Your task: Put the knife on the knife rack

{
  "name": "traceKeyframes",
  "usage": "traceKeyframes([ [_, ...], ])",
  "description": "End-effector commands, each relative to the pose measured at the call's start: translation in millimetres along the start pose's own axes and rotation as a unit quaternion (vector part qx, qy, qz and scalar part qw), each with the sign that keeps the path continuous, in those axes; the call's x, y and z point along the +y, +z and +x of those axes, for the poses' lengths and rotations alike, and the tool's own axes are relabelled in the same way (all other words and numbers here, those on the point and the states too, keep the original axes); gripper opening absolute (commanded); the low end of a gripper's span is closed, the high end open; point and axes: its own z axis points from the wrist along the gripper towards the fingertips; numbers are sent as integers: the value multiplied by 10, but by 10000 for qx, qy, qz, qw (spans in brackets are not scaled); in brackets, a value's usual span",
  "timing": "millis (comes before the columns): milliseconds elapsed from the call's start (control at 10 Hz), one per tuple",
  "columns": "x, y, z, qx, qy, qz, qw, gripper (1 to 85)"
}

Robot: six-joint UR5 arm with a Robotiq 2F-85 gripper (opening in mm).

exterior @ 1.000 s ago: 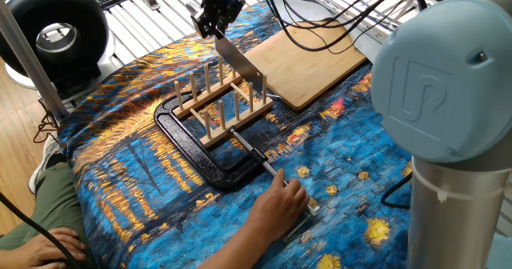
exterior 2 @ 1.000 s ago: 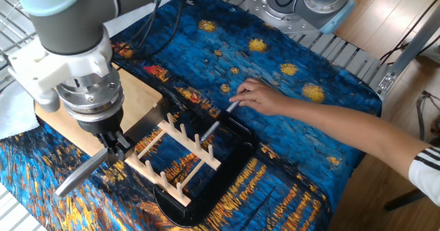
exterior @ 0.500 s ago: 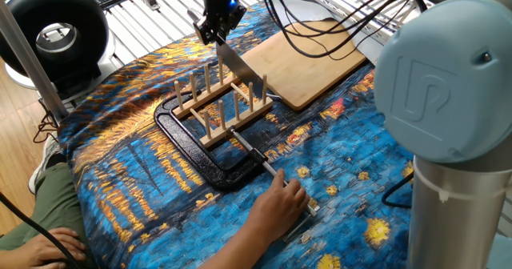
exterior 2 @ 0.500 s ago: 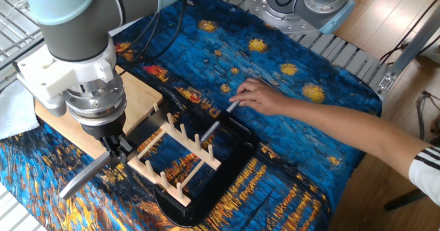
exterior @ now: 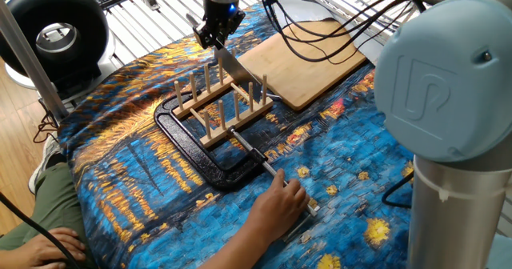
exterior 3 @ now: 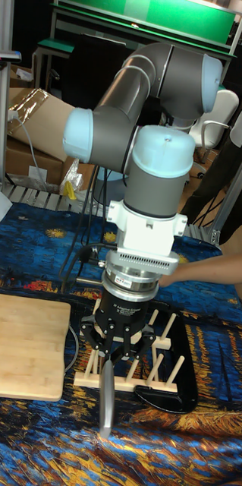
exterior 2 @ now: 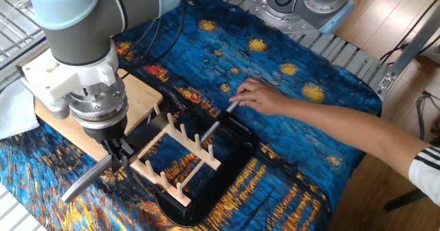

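The knife point(exterior 3: 106, 401) has a pale grey metal blade, smooth with a dull sheen. The knife rack point(exterior: 222, 102) beside it is light unfinished wood — matt rails and round dowel pegs. Around the rack lies a black metal clamp point(exterior: 200, 153), glossy, its steel rod point(exterior: 258, 154) bright and polished. Behind the rack, the cutting board point(exterior: 305, 61) is pale bamboo, smooth and matt with a fine grain. Under the rack a printed cloth point(exterior 2: 289, 100) covers the table — soft, slightly wrinkled, not shiny. The gripper point(exterior 3: 117, 355) is black, part matt plastic, below a ribbed silvery metal ring; the arm point(exterior 3: 162, 95) has smooth grey casing with pale blue plastic caps.
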Motion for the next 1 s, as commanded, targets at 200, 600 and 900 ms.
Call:
traceKeyframes([
  [200, 26, 102, -35, -77, 35, -110, 9999, 10],
  [600, 7, 128, -55, -108, 70, -96, 9999, 10],
  [900, 28, 135, -60, -114, 162, -135, 9997, 10],
])
